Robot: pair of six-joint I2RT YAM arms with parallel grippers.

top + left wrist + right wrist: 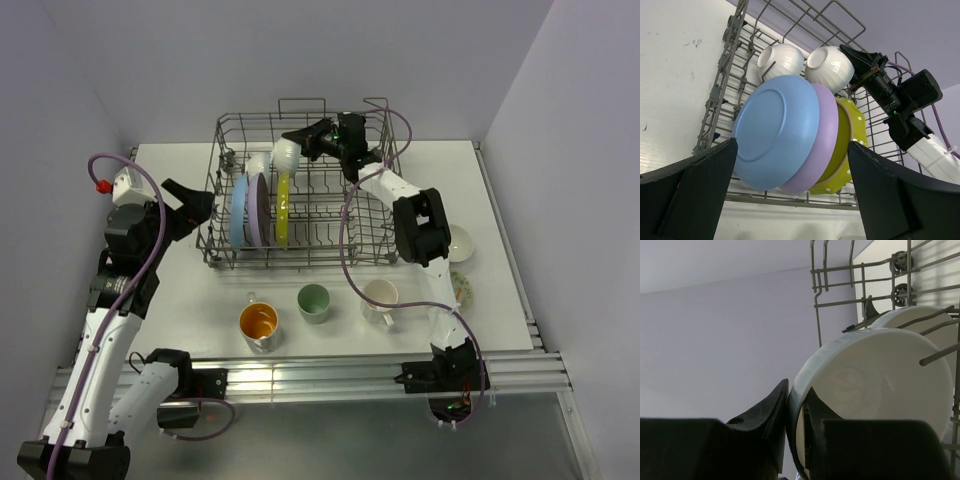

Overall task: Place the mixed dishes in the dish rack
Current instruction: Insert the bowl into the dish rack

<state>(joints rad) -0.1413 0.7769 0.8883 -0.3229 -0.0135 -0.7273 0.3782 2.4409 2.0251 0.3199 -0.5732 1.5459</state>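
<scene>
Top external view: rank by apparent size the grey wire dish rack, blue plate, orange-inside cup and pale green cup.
1. grey metal wire dish rack
2. round blue plate, standing on edge
3. orange-inside cup
4. pale green cup

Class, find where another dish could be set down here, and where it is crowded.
Free: rack tines between yellow plate and right arm; table left of orange cup. Crowded: rack's left, with plates and bowls; the row of cups.
</scene>
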